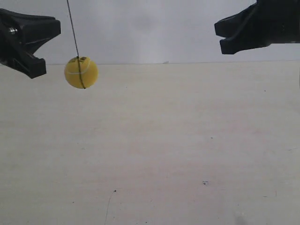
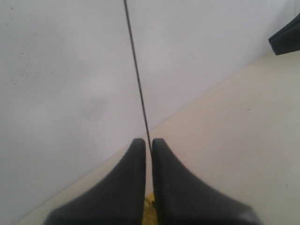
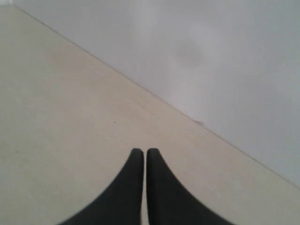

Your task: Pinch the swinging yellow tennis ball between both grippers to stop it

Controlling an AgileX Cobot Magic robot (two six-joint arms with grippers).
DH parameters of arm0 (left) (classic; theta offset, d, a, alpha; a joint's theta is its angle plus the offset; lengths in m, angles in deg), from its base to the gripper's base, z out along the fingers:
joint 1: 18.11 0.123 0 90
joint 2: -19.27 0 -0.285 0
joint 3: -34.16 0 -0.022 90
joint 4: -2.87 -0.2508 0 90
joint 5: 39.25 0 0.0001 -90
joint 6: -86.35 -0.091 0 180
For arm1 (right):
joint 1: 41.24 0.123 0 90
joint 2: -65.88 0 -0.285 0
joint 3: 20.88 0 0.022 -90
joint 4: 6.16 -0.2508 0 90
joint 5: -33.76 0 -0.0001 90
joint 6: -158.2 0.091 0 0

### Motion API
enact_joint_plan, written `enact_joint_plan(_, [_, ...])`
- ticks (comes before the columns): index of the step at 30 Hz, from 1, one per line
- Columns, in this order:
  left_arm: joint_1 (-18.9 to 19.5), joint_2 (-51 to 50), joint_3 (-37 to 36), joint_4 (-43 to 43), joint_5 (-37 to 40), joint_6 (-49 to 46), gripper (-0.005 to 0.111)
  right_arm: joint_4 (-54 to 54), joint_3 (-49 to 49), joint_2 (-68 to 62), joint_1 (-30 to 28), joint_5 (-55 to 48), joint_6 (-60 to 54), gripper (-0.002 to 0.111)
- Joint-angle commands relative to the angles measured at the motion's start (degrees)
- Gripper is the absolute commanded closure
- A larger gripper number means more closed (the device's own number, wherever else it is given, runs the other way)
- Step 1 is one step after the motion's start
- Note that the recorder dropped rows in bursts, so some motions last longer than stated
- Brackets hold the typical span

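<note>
The yellow tennis ball [image 1: 81, 72] hangs on a thin dark string [image 1: 72, 28] above the pale table, toward the exterior view's left. My left gripper [image 1: 46, 47] is just to its left, a small gap away, not touching it. In the left wrist view the left gripper [image 2: 147, 140] is shut; the string [image 2: 136, 70] runs down to the slit between its fingers, where a sliver of the ball [image 2: 149, 208] shows. My right gripper [image 1: 220, 38] is far off at the upper right. Its wrist view shows the right gripper [image 3: 144, 151] shut, with no ball in sight.
A pale wooden table [image 1: 178, 150] fills the lower part of the scene, and a plain white wall [image 1: 150, 28] stands behind it. The right gripper's tip [image 2: 286, 37] shows at the edge of the left wrist view.
</note>
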Motion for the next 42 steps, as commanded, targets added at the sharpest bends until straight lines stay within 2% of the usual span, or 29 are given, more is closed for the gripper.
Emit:
enact_joint_plan(1, [2.5, -5.8, 2.1, 0.7, -2.1, -0.7, 0.102, -9.2, 0.6, -5.2, -0.7, 4.7, -11.6, 0.108])
enact_joint_plan(4, [4.9, -8.8, 2.7, 0.5, -6.3, -1.0, 0.102, -14.4, 0.6, -9.1, -0.7, 7.9, -18.0, 0.108])
enact_joint_plan(8, [6.8, -10.8, 2.8, -1.5, -7.9, -1.1, 0.102, -18.1, 0.6, -14.0, -0.7, 11.5, -23.9, 0.108])
enact_joint_plan(12, [6.8, -11.9, 2.8, -3.6, -7.9, -1.6, 0.102, -18.7, 0.6, -18.1, -0.7, 16.6, -27.3, 0.108])
enact_joint_plan(19, [6.8, -13.8, 2.8, -10.4, -17.1, -0.7, 0.102, -15.0, 0.6, -21.7, -0.7, 24.8, -28.5, 0.108])
enact_joint_plan(22, [6.8, -15.2, 2.8, -12.1, -19.9, -0.4, 0.102, -16.5, 0.6, -22.1, -0.7, 28.2, -31.1, 0.108])
enact_joint_plan(33, [6.8, -22.8, 2.8, -14.3, -24.3, -2.7, 0.102, -17.0, 0.8, -22.1, -0.7, 31.7, -31.8, 0.108])
enact_joint_plan(42, [6.8, -23.2, 2.8, -14.1, -24.6, -3.7, 0.102, -17.5, 0.8, -22.1, -0.7, 34.2, -31.8, 0.108])
